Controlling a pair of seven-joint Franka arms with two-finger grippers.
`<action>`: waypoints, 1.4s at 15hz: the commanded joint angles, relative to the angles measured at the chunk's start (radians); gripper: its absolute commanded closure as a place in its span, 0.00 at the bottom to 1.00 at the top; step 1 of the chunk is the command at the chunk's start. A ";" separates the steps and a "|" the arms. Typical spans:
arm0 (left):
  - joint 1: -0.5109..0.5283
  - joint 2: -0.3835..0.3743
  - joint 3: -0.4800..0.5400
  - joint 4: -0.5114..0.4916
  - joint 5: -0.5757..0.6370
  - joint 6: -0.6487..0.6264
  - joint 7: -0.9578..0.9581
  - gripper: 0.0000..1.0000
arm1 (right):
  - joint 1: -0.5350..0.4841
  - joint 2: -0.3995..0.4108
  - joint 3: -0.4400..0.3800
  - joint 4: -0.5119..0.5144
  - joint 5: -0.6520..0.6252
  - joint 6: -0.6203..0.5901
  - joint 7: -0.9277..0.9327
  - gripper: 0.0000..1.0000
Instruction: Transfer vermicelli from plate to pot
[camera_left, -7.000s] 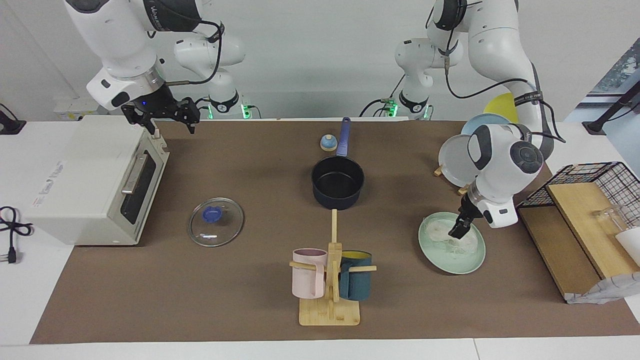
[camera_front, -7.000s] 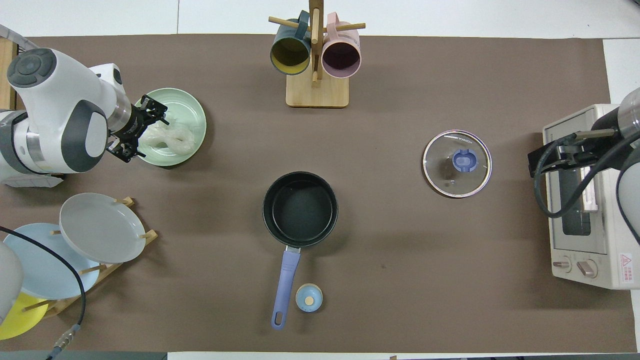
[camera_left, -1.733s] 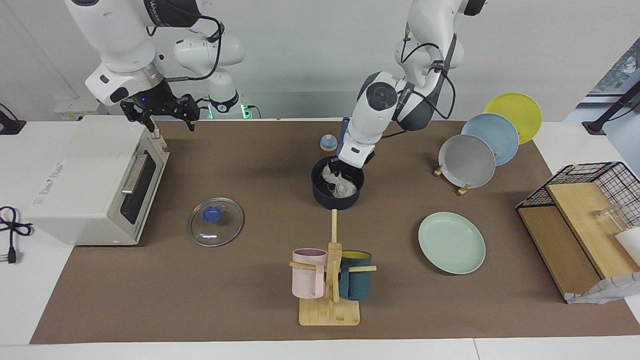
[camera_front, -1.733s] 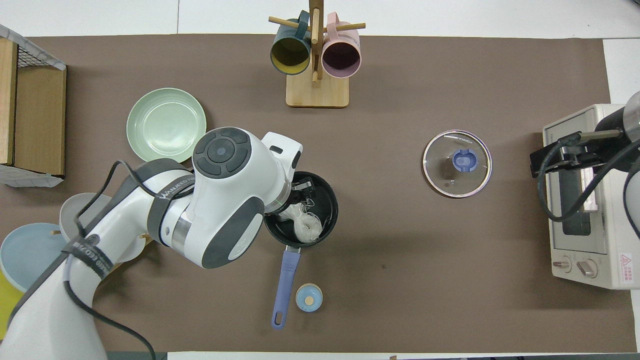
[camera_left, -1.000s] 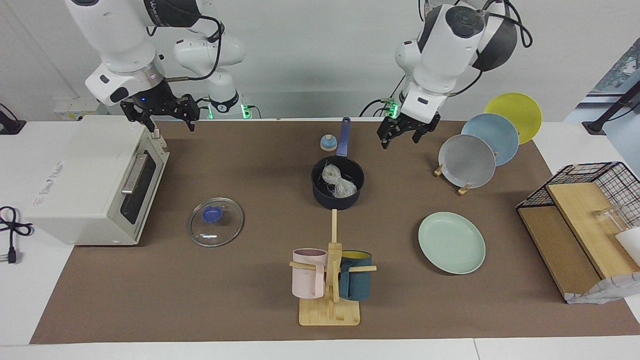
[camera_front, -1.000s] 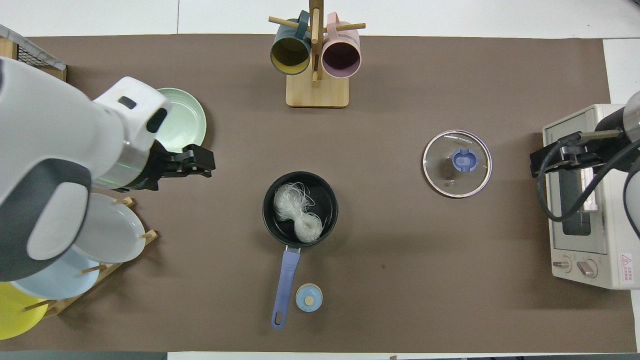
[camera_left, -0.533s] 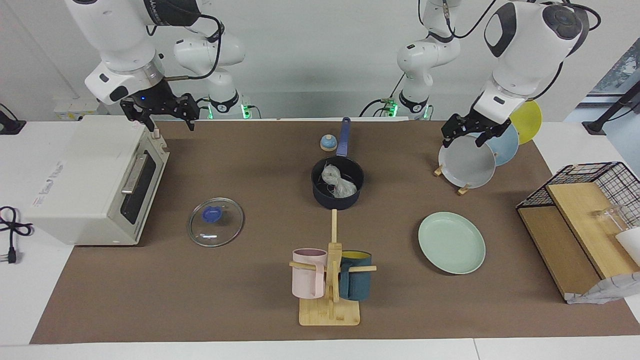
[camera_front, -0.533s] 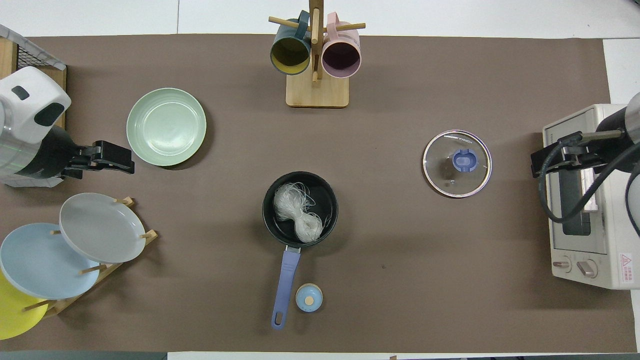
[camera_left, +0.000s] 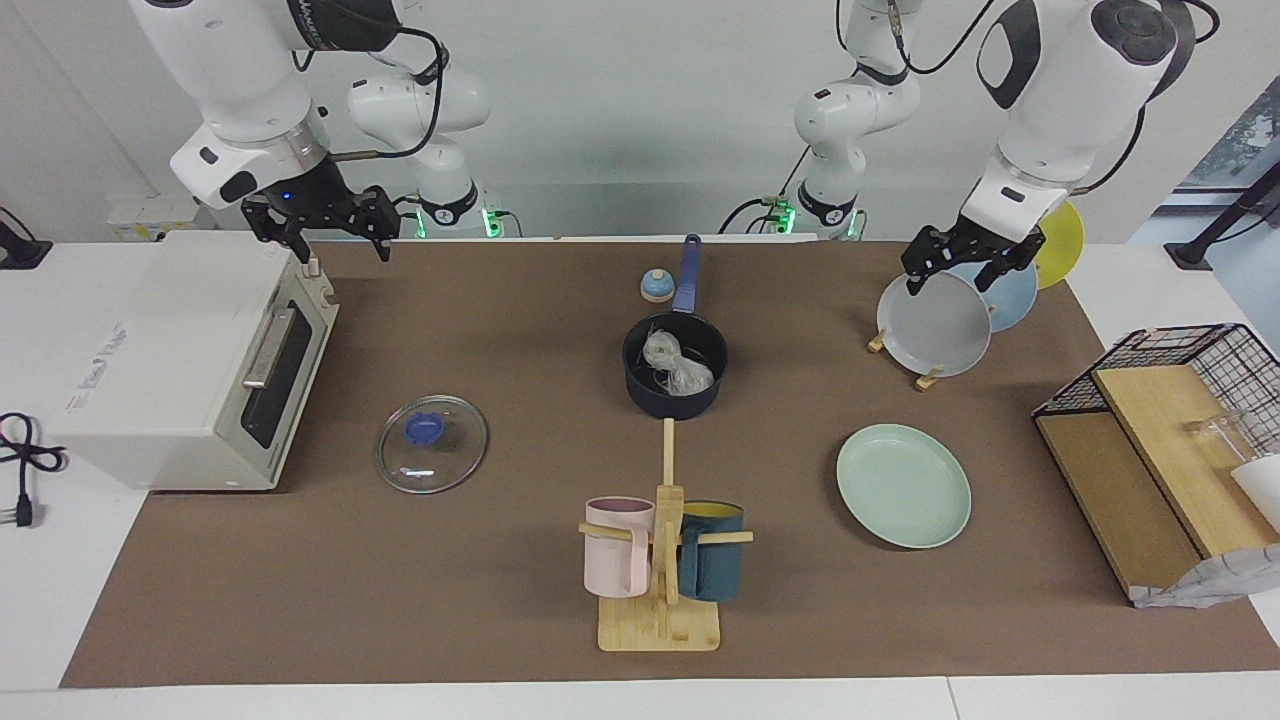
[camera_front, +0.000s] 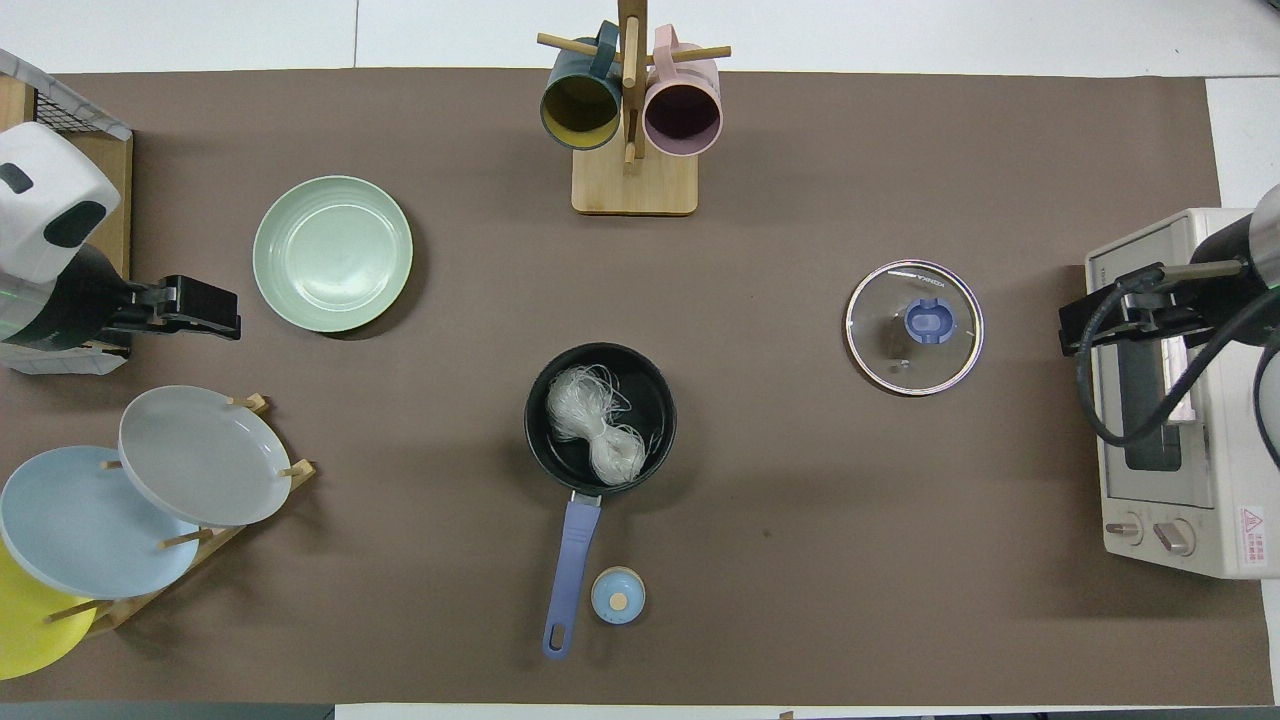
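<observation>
Two arms up in the air, nothing in either one, and the job looks pretty much done to me. Going big to small: the boxy white toaster oven (camera_left: 190, 360) sits at the right arm's end of the table, and the right gripper (camera_left: 318, 222) hangs over its top corner with fingers spread apart and empty, that arm just waiting. The left gripper (camera_left: 968, 262) is also spread wide and empty, up beside the wooden rack of grey, light-blue and yellow plates (camera_left: 935, 322) at the left arm's end.

The round shallow mint-green plate (camera_front: 332, 253) is bare now, lying farther from the robots than the rack. The small dark navy saucepan with the long blue handle (camera_front: 600, 418) sits mid-table, and the whitish tangle of glassy vermicelli (camera_front: 597, 420) is inside it, bunched roughly in the middle. The round glass lid with the blue knob (camera_front: 914, 327) lies flat on the mat toward the right arm's end, well apart from the pot.

What could go wrong from here, my guess: that left gripper is near the standing plates, so a careless drop or swing could clip the grey one and tip it out of the rack. A few loose strands look springy too, so any bump to the pot might flick them over the rim
</observation>
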 joint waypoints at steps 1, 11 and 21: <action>-0.007 0.003 -0.001 0.039 0.025 -0.046 0.009 0.00 | -0.021 -0.016 0.005 -0.014 0.027 0.000 0.017 0.00; -0.346 0.013 0.324 0.063 0.023 -0.092 0.003 0.00 | -0.019 -0.016 0.005 -0.014 0.025 0.001 0.017 0.00; -0.431 0.010 0.398 0.055 0.019 -0.104 0.000 0.00 | -0.018 -0.016 0.005 -0.014 0.025 0.007 0.017 0.00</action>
